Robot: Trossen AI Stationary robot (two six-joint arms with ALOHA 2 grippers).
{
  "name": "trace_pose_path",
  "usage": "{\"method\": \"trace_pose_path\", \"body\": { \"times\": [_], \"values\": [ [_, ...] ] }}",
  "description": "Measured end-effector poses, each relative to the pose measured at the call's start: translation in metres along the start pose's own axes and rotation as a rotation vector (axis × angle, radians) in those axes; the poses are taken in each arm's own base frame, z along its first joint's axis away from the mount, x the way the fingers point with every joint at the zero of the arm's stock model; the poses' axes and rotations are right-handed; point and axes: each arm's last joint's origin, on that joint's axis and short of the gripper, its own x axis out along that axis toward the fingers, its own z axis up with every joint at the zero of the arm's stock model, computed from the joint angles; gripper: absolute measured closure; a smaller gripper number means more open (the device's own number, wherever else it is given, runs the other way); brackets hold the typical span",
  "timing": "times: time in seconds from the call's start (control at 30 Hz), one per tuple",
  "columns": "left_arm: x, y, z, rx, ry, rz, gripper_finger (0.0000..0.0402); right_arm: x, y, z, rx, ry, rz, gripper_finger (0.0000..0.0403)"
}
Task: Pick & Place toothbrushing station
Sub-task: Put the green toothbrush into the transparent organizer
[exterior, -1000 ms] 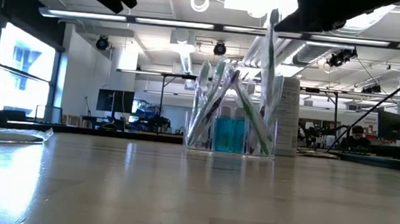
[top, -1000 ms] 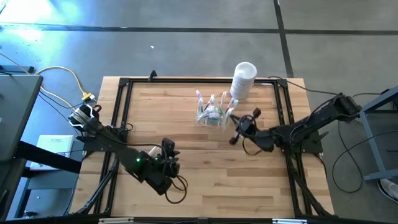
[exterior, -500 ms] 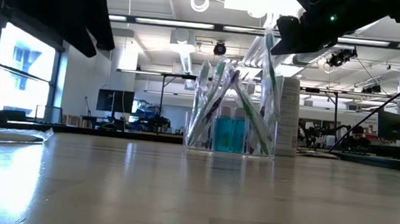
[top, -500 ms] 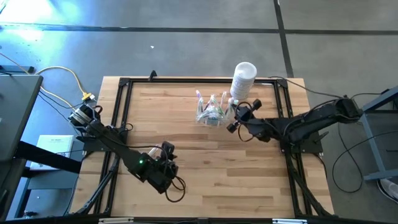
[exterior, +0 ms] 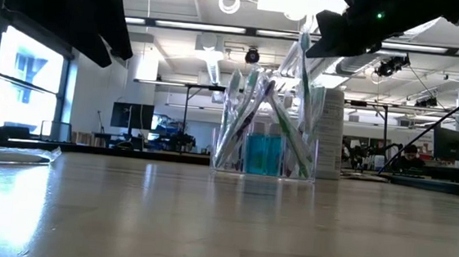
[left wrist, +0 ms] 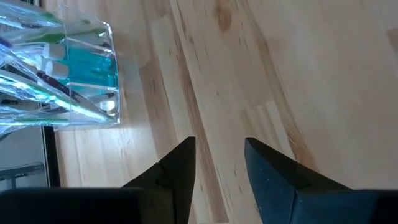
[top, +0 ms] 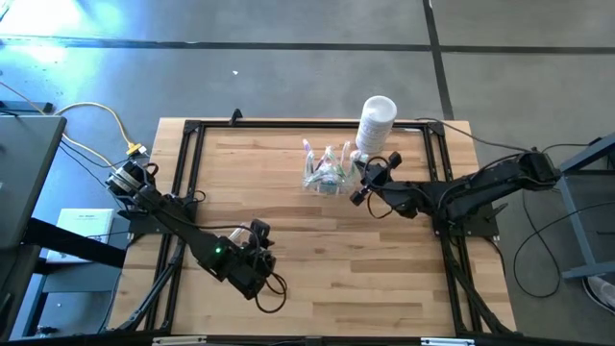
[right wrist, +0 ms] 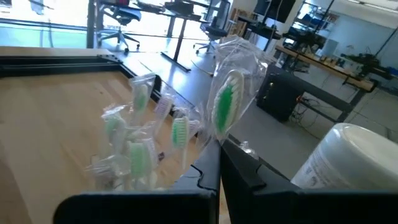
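My right gripper (top: 361, 180) is up at the holder (top: 327, 176), on its right side, just beside the wrapped toothbrushes (right wrist: 225, 106). In the right wrist view my fingers look almost together, a thin gap at most, and one wrapped brush stem seems to run into that gap. I can't tell if I'm actually clamped on it or just touching the wrapper.

The holder stands upright on the table (top: 317, 269), far side, centre-right. The white container (top: 376, 123) is just behind and to the right of it, close. The holder has blue liquid bottles in the base (exterior: 262, 154) and brushes fanning out the top.

My left gripper (top: 258, 235) waits near the front-left of the table, well apart from the holder, fingers (left wrist: 180, 171) apart, empty.

Risks as I see them:
- If I've only got a brush or its wrapper, lifting pulls that one brush out and the holder stays put. The wrapper is slick plastic, so it could also slip.
- Any pull on a leaning brush levers the holder sideways. It's light and top-heavy, so it could tip and spill.
- The white container is close behind my wrist, so a swing that way could knock it over.
- The clear walls are hard to judge, so I could easily close on nothing.
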Motion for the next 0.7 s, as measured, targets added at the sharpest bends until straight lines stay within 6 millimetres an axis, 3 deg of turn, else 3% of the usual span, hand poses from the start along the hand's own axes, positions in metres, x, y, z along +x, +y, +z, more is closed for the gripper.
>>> {"method": "trace_pose_path", "body": {
  "times": [0.23, 0.57, 0.7],
  "values": [
    [0.0, 0.0, 0.002, -0.015, -0.019, -0.004, 0.027, 0.009, 0.004, -0.01, 0.013, 0.042, 0.005, 0.04],
    [0.0, -0.001, 0.002, -0.046, -0.014, -0.017, 0.027, 0.024, 0.008, -0.063, 0.073, 0.153, -0.049, 0.04],
    [0.0, -0.001, 0.002, -0.045, -0.012, -0.02, 0.027, 0.028, 0.011, -0.073, 0.097, 0.187, -0.014, 0.04]
  ]
}}
